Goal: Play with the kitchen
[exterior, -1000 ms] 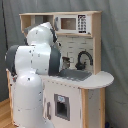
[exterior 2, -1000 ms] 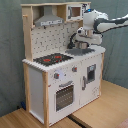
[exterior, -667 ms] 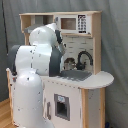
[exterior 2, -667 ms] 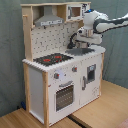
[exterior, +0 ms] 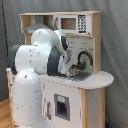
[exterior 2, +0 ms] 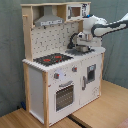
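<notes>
The pincer sits right of centre in the second exterior view, low over the grey sink and just beside the black faucet; whether it is released or clenched on anything cannot be told from either view. In the first exterior view it shows right of centre, mostly hidden behind the arm's bulky white body, with the faucet's curved spout arching to its right.

The kitchen fills the middle of both exterior views, standing on a wooden floor. It looks like stiff painted board and light wood: too large and heavy to be lifted, and best treated as a fixed thing with small moving parts. Sensible places to take hold are probably the faucet, the knobs under the hob and the handle of the oven door. These small fittings are likely smooth, hard and rather delicate, so a gentle pinch would suit them better than force.

Its long axis runs straight up, from the floor to the hood and the top shelf. Its front faces the lower right of the second exterior view, and the lower left of the first exterior view, with the rounded surface jutting toward the right edge there.
</notes>
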Controlling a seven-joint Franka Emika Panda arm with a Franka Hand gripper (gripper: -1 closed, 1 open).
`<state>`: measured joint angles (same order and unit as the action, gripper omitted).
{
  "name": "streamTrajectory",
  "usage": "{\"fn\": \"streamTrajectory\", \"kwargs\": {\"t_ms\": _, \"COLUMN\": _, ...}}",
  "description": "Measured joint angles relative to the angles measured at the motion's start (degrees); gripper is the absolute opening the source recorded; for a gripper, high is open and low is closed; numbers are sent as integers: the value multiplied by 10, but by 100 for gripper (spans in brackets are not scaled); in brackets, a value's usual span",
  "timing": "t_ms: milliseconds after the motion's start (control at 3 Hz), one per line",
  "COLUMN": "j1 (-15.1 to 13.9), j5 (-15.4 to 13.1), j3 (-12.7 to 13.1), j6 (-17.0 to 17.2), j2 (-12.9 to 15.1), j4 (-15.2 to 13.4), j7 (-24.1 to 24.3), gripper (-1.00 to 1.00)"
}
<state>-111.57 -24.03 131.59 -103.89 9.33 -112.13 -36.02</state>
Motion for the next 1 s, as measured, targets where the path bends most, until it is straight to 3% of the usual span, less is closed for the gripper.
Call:
{"fn": "streamTrajectory", "kwargs": {"t_ms": 667, "j1": 0, "j5": 40, "j3": -30, "j6": -67, "j2": -54, "j4": -3, "j7": -41, "gripper": -100}}
{"fn": "streamTrajectory", "kwargs": {"t_ms": 1000, "j1": 0, "j5": 41, "j3": -30, "j6": -69, "j2": -55, "j4": -3, "j7": -41, "gripper": 100}}
